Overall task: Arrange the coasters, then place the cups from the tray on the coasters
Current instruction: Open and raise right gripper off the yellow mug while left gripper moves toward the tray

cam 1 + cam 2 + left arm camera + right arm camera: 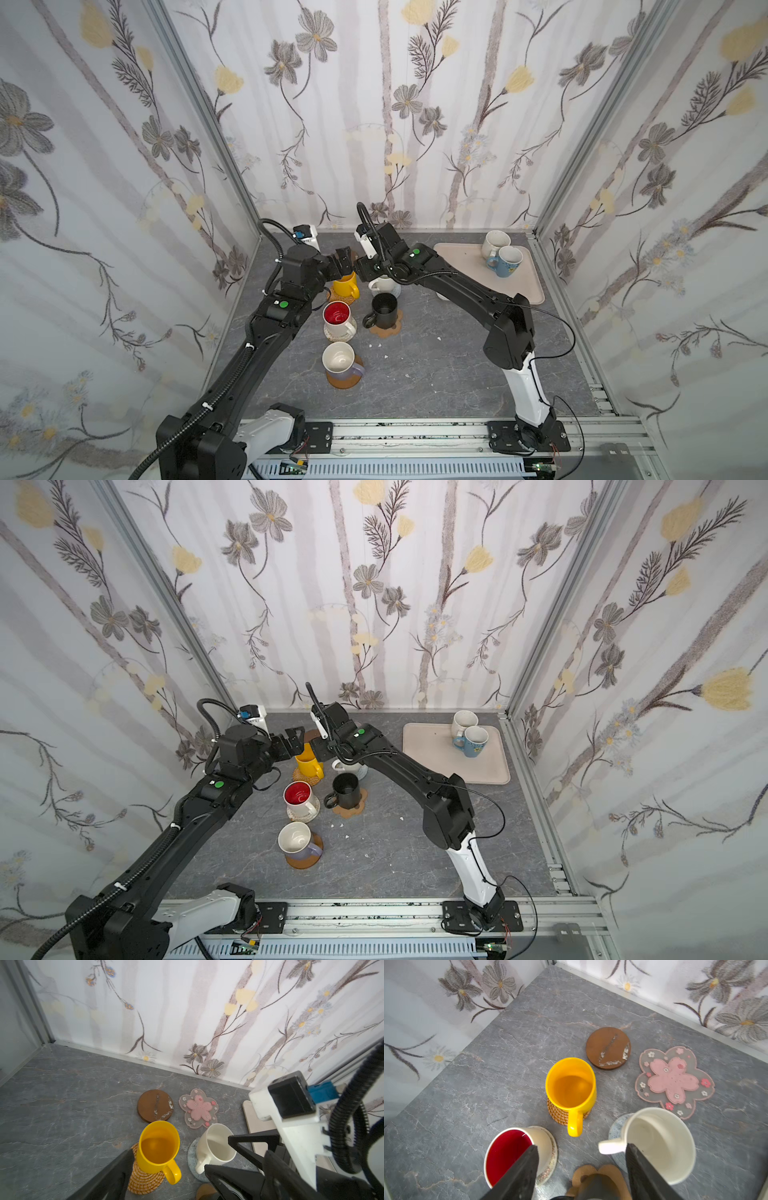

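In the left wrist view my left gripper [167, 1159] hangs open around the yellow cup [159, 1145], which stands on the orange rattan coaster [143, 1180]. My right gripper [581, 1146] is open and empty above the table, beside the cream-white cup [660, 1145] on the grey-blue coaster [616, 1128]. A brown disc coaster [608, 1048] and the pink flower coaster [675, 1080] lie bare behind them. The red-inside cup [337, 318], black cup [384, 309] and lavender cup [341, 360] each stand on a coaster. The tray [528, 291] holds a cream-white cup [495, 243] and a light blue cup [508, 261].
The two wrists almost meet over the cups at the back middle of the grey table [436, 374]. Patterned walls close in on three sides. Small white specks [378, 345] lie on the table near the black cup.
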